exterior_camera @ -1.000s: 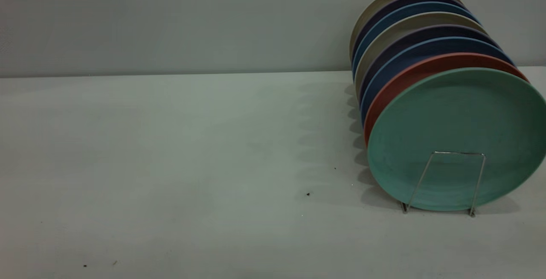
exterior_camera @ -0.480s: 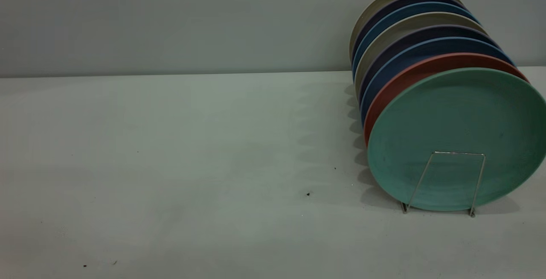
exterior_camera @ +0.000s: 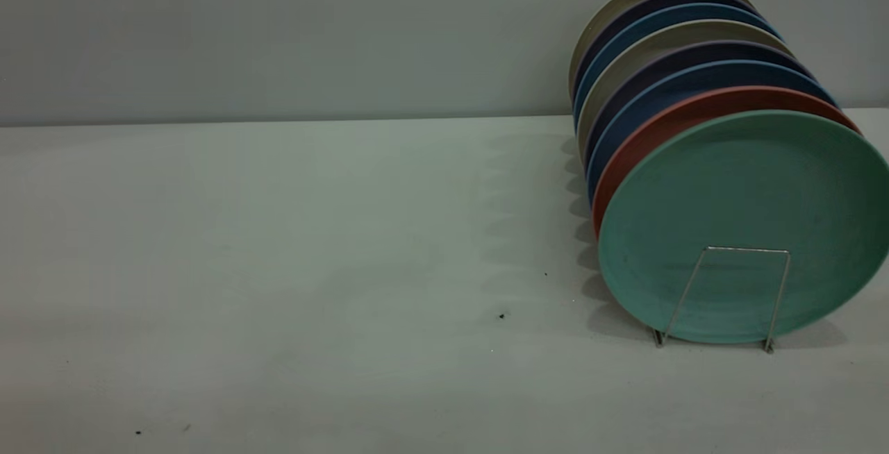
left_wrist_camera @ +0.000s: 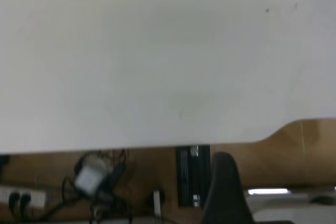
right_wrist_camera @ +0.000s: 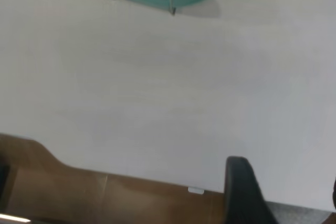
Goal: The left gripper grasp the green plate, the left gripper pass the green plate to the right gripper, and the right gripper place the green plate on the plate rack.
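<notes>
Standing in plate rack (exterior_camera: 722,298), green plate (exterior_camera: 743,225); left hand (left_wrist_camera: 224,190), right hand (right_wrist_camera: 245,192) mere wrist-view slivers, left wide open, right partly open.

The green plate (exterior_camera: 746,225) stood on edge at the front of a row of plates, tilted back against the salmon-pink plate (exterior_camera: 649,135) behind it, its matte teal face turned toward the exterior camera. The plate rack (exterior_camera: 726,298), thin silver wire, showed one trapezoid loop across the plate's lower face; its feet seemed to rest on the table.
</notes>
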